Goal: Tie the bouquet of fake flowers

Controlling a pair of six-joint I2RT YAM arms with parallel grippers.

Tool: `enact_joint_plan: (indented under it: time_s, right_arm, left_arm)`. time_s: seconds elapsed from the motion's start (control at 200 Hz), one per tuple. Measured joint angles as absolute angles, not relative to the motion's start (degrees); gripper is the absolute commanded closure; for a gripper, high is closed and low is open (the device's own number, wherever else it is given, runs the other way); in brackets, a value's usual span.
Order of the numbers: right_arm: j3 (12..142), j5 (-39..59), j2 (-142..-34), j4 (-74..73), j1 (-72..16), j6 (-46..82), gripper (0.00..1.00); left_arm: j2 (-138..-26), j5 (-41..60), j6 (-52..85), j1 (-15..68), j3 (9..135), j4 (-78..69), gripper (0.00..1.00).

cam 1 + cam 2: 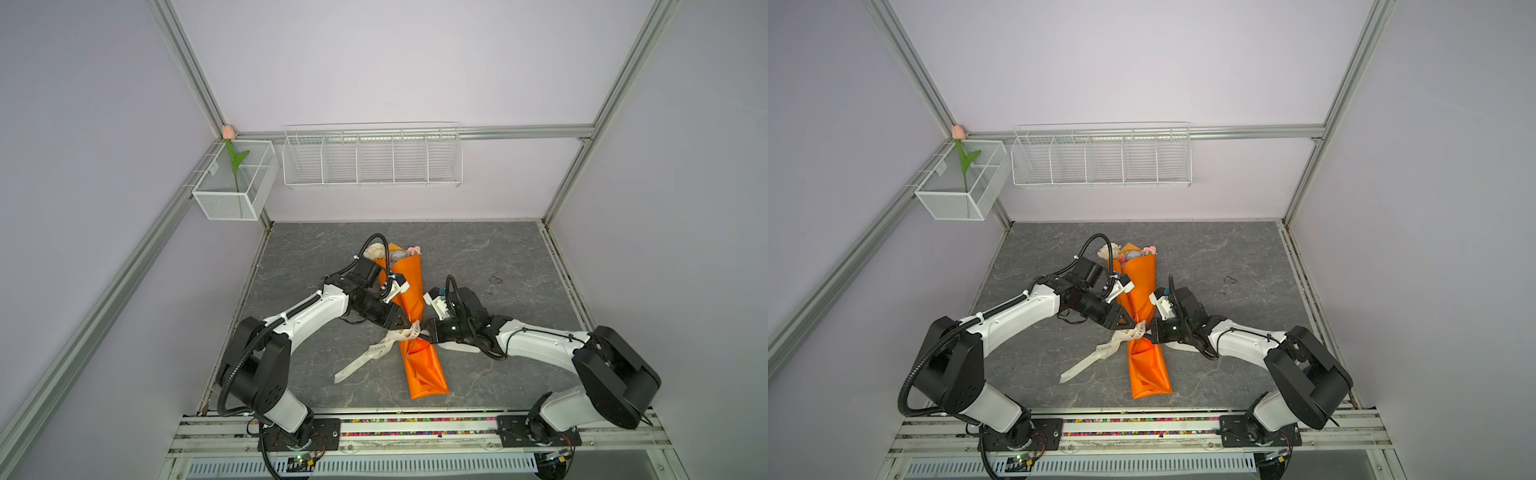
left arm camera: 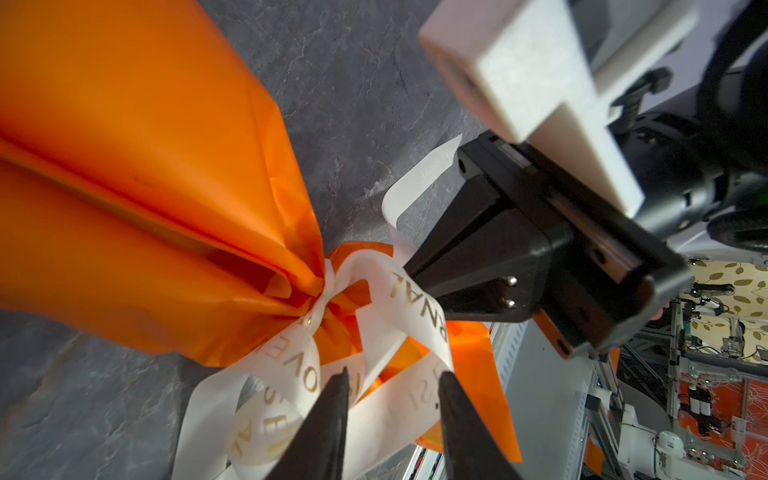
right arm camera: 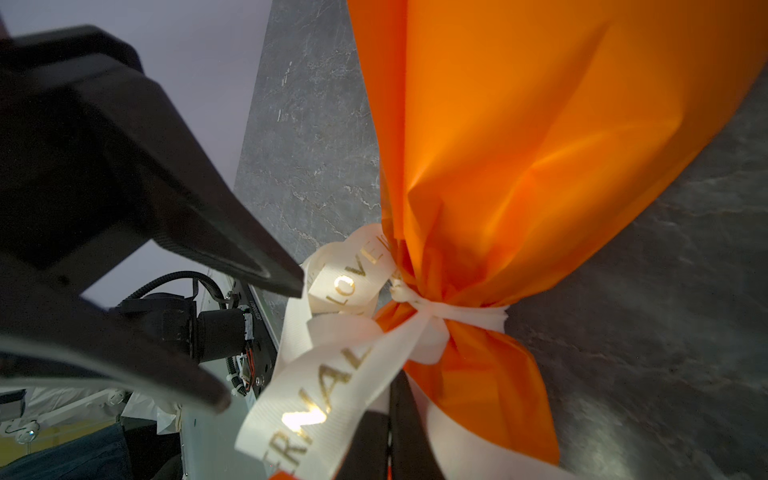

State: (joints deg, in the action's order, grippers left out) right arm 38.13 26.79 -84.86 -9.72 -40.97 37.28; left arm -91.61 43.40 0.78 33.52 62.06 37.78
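The bouquet of fake flowers [image 1: 413, 291] lies flat near the middle of the grey marbled tabletop [image 1: 478, 257], its rose heads [image 1: 376, 251] toward the back wall and the stem end toward the arm bases; the orange wrapping paper [image 1: 1148, 365] is cinched at the waist and flares out again below it. A white ribbon [image 1: 376, 347] with gold lettering is knotted around that waist, with loose loops at the knot; one tail trails across the table on the left arm's side.

The right gripper [image 2: 409, 272] meets the knot from the right, its jaws pressed together and pinching a strand of the ribbon just beside the knot. The left gripper [image 2: 395, 374] comes in from the opposite side with its jaws parted; in the right wrist view one of its fingertips [image 3: 291, 282] touches a ribbon loop, and nothing is clamped between them.

In both top views a pink tulip [image 1: 228, 131] stands in a white mesh basket [image 1: 224, 203] at the back left corner; a white wire rack [image 1: 372, 160] hangs on the back wall, well apart from the bouquet.
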Motion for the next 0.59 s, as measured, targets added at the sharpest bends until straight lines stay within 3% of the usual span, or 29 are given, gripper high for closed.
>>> enact_joint_plan:
  time_s: [0.155,0.435,0.595]
  right_arm:
    - [38.1,26.8,-84.9,-9.7,-41.0,37.3,0.93]
    - [38.1,26.8,-84.9,-9.7,-41.0,37.3,0.93]
    - [38.1,26.8,-84.9,-9.7,-41.0,37.3,0.93]
  left_arm:
    - [-92.4,42.7,0.3,34.2,62.1,39.0,0.61]
    - [-94.0,43.1,-1.2,34.6,63.8,40.6,0.71]
    - [-94.5,43.5,-2.0,34.8,63.9,41.5,0.72]
